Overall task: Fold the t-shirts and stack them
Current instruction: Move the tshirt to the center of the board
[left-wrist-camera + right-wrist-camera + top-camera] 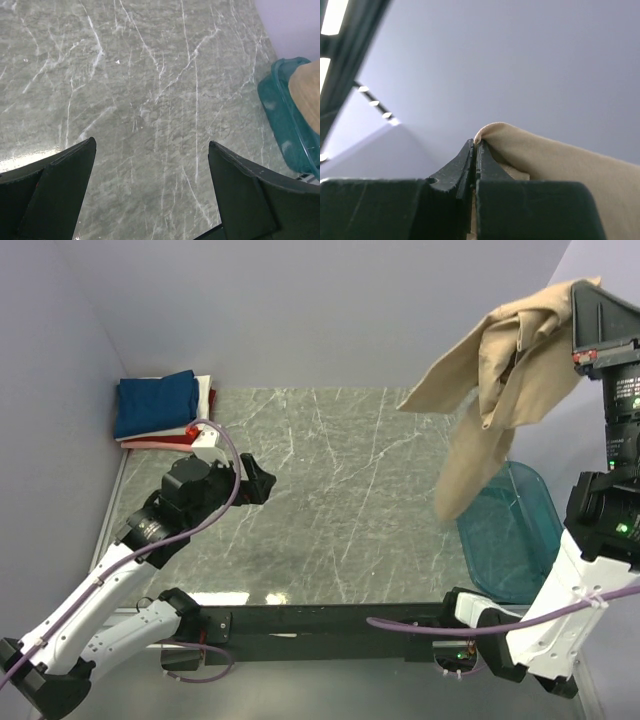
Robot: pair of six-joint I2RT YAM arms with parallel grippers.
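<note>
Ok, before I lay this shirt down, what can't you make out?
Shirt: top external, upper edge hidden behind the right gripper; right wrist shows only a pinched fold.
Tub: top external, shirt's hanging end and right arm cover parts; left wrist cuts it off at the edge.
Stack: top external, navy top hides the count beneath.

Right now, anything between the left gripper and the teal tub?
Bare marble tabletop only, per the left wrist view; the tan shirt hangs over the tub.
</note>
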